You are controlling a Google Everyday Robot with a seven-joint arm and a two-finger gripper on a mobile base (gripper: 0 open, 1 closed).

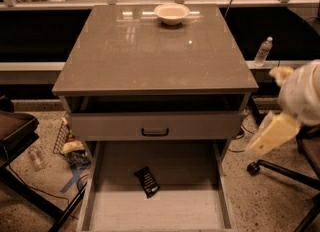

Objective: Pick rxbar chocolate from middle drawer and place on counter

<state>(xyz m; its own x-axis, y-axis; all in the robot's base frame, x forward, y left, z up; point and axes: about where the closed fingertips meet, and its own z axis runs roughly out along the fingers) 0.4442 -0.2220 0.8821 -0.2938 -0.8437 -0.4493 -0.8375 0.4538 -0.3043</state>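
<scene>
- Gripper (pixel 272 133) hangs to the right of the cabinet, well apart from the open drawer; whether it is wide or narrow I cannot tell
- rxbar chocolate (pixel 147 181) lies flat and askew on the floor of the middle drawer (pixel 155 211), toward the back, near the handled drawer front (pixel 200 126) above
- Risk: a reach so close under that front could strike it; a flat bar may slide instead of lifting; the counter (pixel 150 56) carries a white bowl (pixel 171 13) at its far edge
- Print: white marks on the wrapper; unreadable
</scene>
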